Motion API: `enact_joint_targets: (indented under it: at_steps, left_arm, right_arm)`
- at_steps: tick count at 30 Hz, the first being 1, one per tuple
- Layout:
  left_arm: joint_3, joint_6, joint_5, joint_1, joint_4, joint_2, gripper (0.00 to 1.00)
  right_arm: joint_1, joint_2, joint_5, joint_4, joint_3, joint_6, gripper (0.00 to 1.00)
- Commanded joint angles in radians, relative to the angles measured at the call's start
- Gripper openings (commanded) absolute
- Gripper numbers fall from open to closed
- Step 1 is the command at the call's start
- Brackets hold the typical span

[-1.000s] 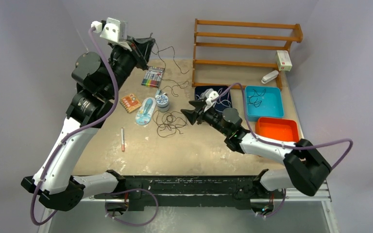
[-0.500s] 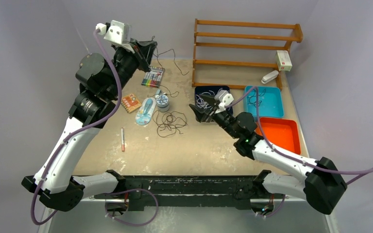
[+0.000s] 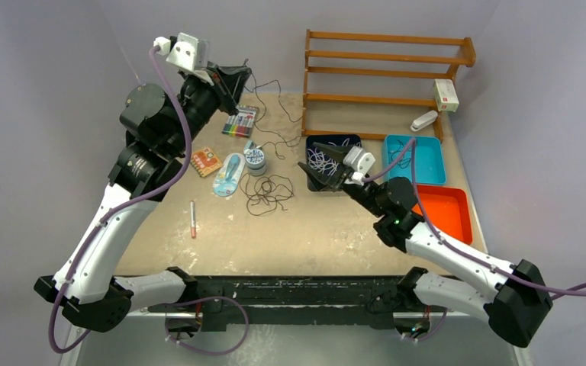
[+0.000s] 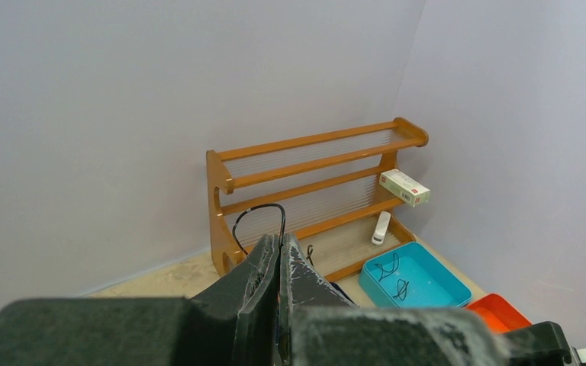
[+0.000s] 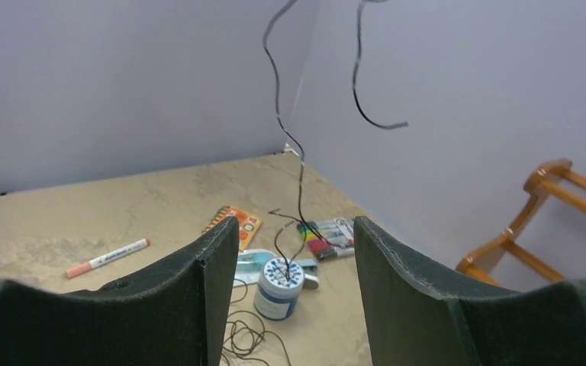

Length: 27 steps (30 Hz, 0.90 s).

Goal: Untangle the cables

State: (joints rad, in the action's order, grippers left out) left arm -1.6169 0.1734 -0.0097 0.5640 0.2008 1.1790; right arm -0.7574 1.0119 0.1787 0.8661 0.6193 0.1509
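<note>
Inspecting the left gripper (image 3: 240, 75) first: found it raised high over the far left corner, forearm angled steeply upward, jaws pressed together on a dark cable (image 3: 278, 103), seen leaving the tips as a small loop in the left wrist view. Traced that strand downward from those jaws, past the marker set (image 3: 240, 120) and the round blue-white container (image 3: 255, 158), into a dark tangle (image 3: 268, 192) lying on the table (image 3: 313, 236). Judged its long axis as close to vertical, wavy rather than taut. Found the right gripper (image 3: 307, 155) raised, arm stretched forward and pointing left, jaws spread wide and holding nothing. Placed the hanging strand ahead of those jaws, about midway across their gap in the right wrist view and well beyond the tips; placed the tangle ahead and below, low in the same gap. Rated the right arm as clearly the nearer to the tangle. Noted white cables (image 3: 324, 158) coiled in the navy tray (image 3: 351, 141), partly under the right jaws as seen from above, and short dark pieces (image 4: 387, 268) in the turquoise tray (image 4: 431, 278) behind them. Judged the coming move as a forward reach of the open right jaws onto the hanging strand, with the lifted end then let go on the left. Flagged a risk of dragging the container along: unable to tell a strand merely passing it from one caught on it.
</note>
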Motion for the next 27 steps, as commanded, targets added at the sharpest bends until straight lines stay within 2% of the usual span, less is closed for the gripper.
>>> enact_joint_targets:
  at_steps: [1,11,22,27]
  left_arm:
    - [-0.003,0.017,0.036,0.002,-0.044,-0.001,0.0]
    - [-0.001,0.027,0.06,0.002,-0.044,-0.003,0.0]
    - [0.014,0.03,0.058,0.002,-0.049,-0.009,0.0]
    - [0.02,0.032,0.062,0.002,-0.055,-0.008,0.0]
  right_arm:
    - [-0.003,0.002,0.102,0.052,0.068,0.045,0.59]
    - [-0.003,0.148,0.121,0.127,0.136,0.132,0.58]
    - [-0.003,0.332,0.148,0.162,0.251,0.059,0.58]
    - [-0.003,0.379,0.095,0.111,0.291,0.055,0.53]
